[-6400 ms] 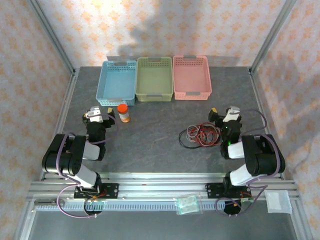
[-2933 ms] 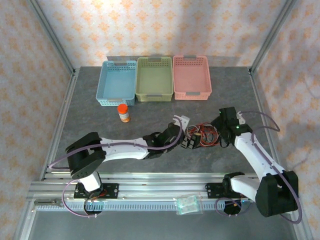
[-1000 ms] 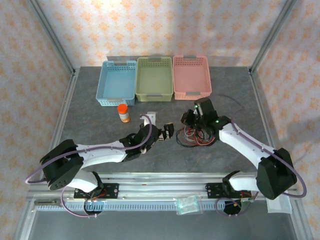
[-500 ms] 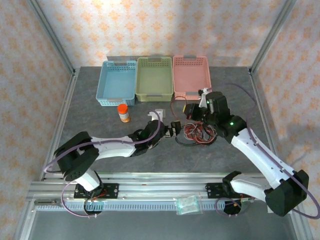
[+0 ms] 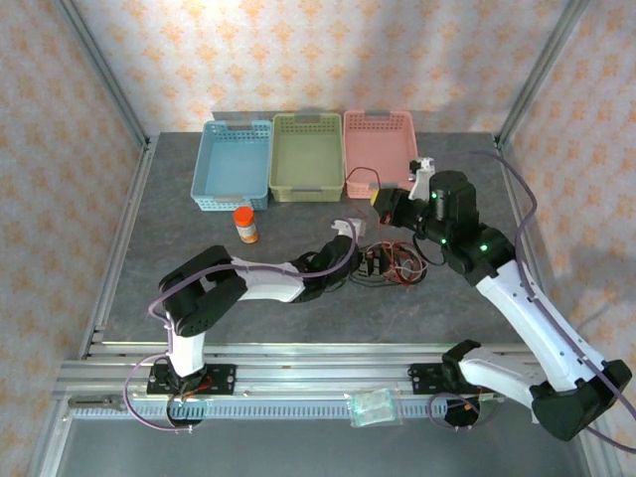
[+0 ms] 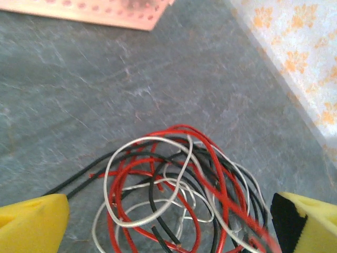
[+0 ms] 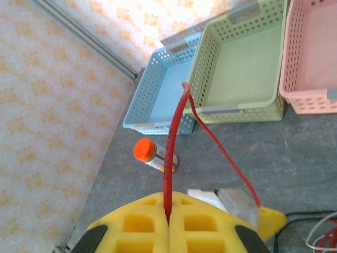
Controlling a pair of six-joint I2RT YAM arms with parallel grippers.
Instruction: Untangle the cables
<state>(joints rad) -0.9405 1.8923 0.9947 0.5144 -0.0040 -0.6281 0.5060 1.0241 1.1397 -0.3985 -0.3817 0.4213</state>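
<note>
Red cable (image 7: 168, 184) — one strand, right wrist view: pinched between the clenched yellow pads (image 7: 142, 221) of the right gripper (image 7: 168, 210), rising toward 12 o'clock, then doubling back down to 3 o'clock of the pads. It is held up, by my reading, so that its run through the others can be drawn out and followed. Behind it on the grey table (image 7: 295, 153), reckoned from the pads: orange-capped bottle (image 7: 154, 155) at 11 o'clock just beside the strand, blue basket (image 7: 163, 89) at 12 o'clock, green basket (image 7: 239, 58) at 1 o'clock, pink basket (image 7: 316, 47) toward 2 o'clock. Left wrist view: cables (image 6: 174, 195), red, black and white, in overlapping loops flat on the table at 6 o'clock of the frame, between the spread yellow fingers (image 6: 31, 224) of the left gripper (image 6: 168, 226). Jaws released, grasping nothing, straddling the bundle — a stance suited to pinning it or taking a second strand while the other arm pulls. Top external view: cables at about 4 o'clock from the table's centre, bunched in one knot, so the untangling is judged barely begun. Left gripper at the knot's 9 o'clock edge; whether touching, cannot tell. Right gripper at the knot's 12 o'clock, near the pink basket's front wall, red cable arching from it toward 10 o'clock. Baskets in a row at the table's 12 o'clock edge, apart from the cables.
</note>
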